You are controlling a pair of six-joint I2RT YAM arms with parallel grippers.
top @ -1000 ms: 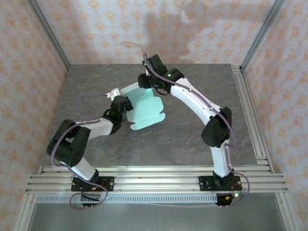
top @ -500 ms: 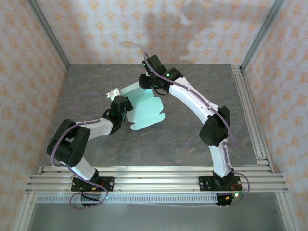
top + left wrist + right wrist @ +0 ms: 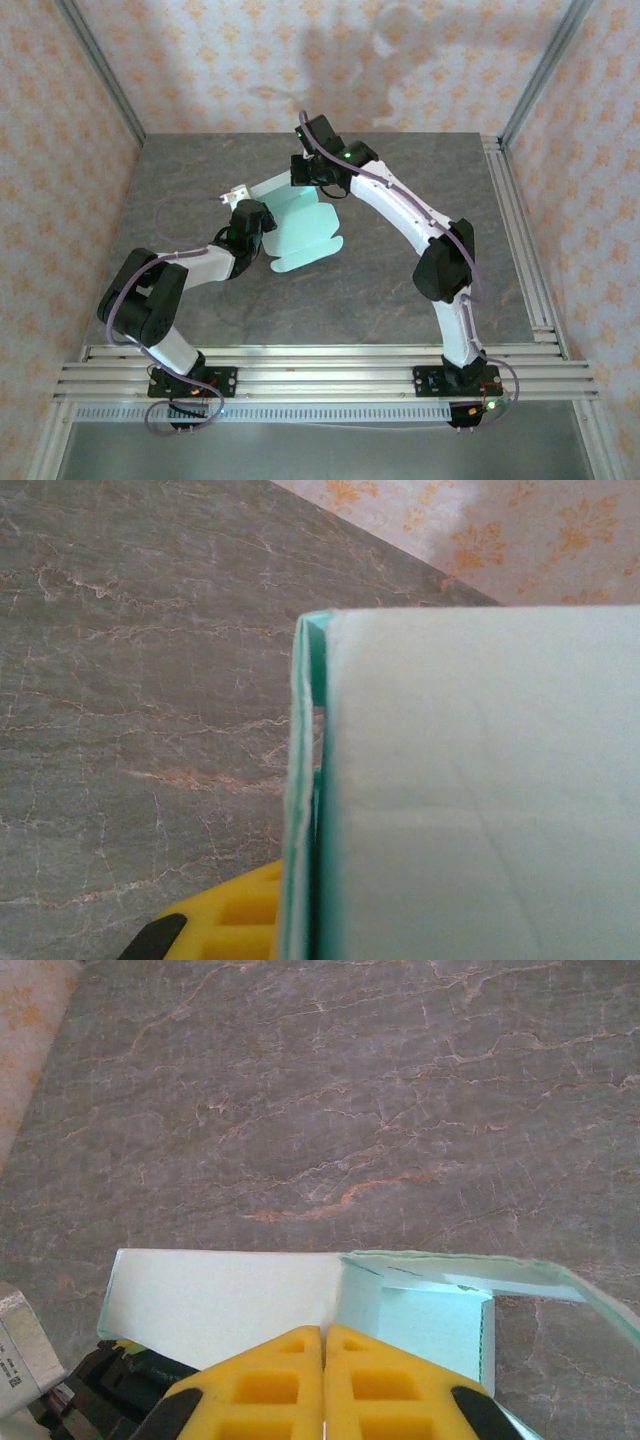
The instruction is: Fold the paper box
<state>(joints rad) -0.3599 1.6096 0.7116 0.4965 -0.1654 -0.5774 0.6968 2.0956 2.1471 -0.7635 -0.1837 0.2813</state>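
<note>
One paper box [image 3: 305,230], partly folded, pinched by left fingers [image 3: 235,920]

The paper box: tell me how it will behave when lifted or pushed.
Probably floppy: the paper box looks like thin card, sheet-thin edge-on in the left wrist view. Likely very light, so a push should slide it across the table rather than tip it. The lifted flap suggests it bends readily at creases.

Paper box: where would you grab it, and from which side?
The paper box has walls standing up, but its broad face offers nothing to close on. Probably best: pinch a thin outer edge across its thickness, coming in low from the side.
</note>
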